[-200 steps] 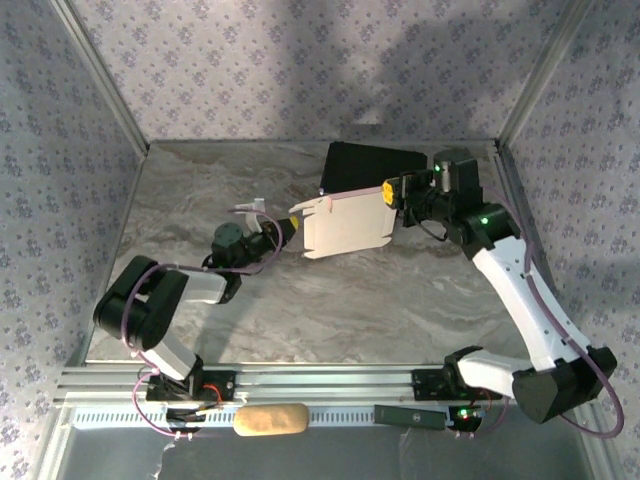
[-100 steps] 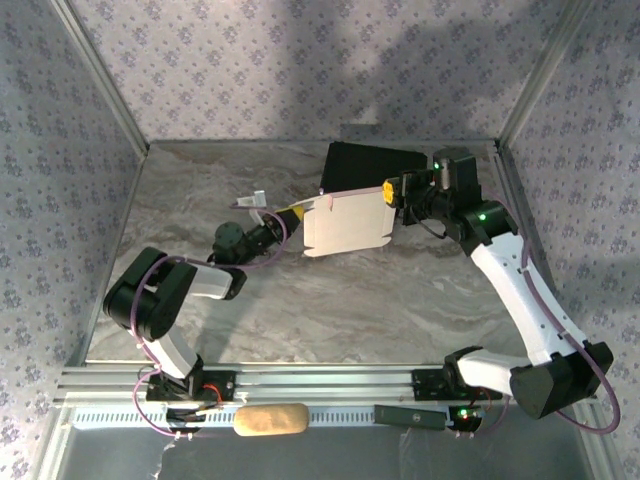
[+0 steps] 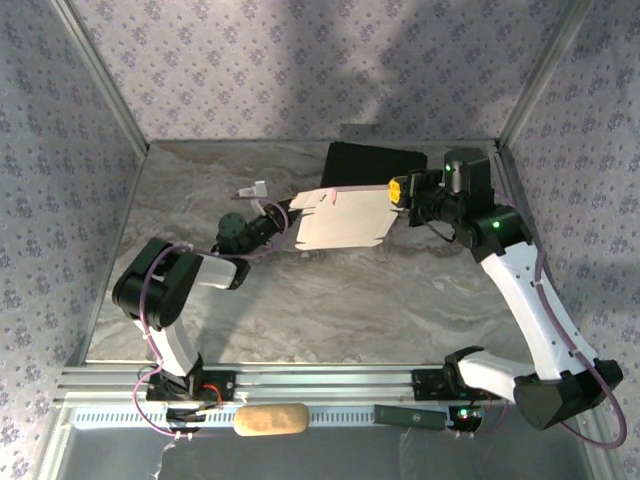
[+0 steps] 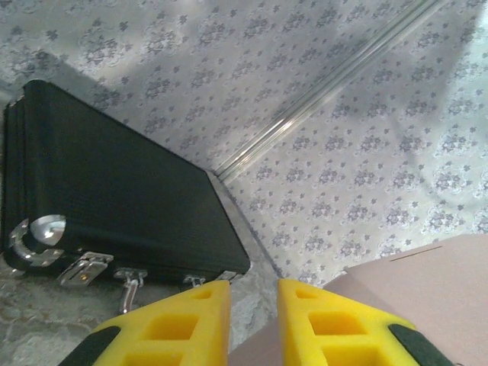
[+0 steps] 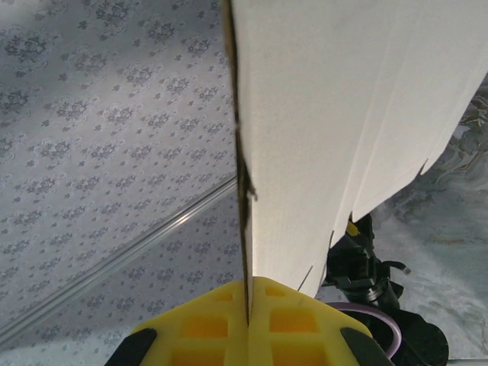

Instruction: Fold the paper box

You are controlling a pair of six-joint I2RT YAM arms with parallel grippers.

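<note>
The paper box (image 3: 342, 218) is a flat white sheet held off the marble table (image 3: 330, 310) near the back middle. My right gripper (image 3: 398, 190) is shut on its right edge. In the right wrist view the sheet (image 5: 343, 99) rises edge-on out of the shut yellow fingers (image 5: 293, 320) of that gripper (image 5: 248, 282). My left gripper (image 3: 284, 217) is at the sheet's left edge. In the left wrist view this gripper (image 4: 253, 286) is open with a narrow gap, and the box's brown side (image 4: 427, 297) reaches in low between the fingers (image 4: 183, 324).
A black case (image 3: 371, 161) lies at the back behind the sheet, close ahead of the left gripper (image 4: 114, 191). Patterned walls (image 3: 300, 70) enclose the table on three sides. A tan object (image 3: 270, 420) and a dark bar (image 3: 412, 417) lie on the front rail.
The left gripper has moved back and slightly right to the sheet's left edge. The right gripper has shifted a little right and the sheet has tipped, its left end rising.
</note>
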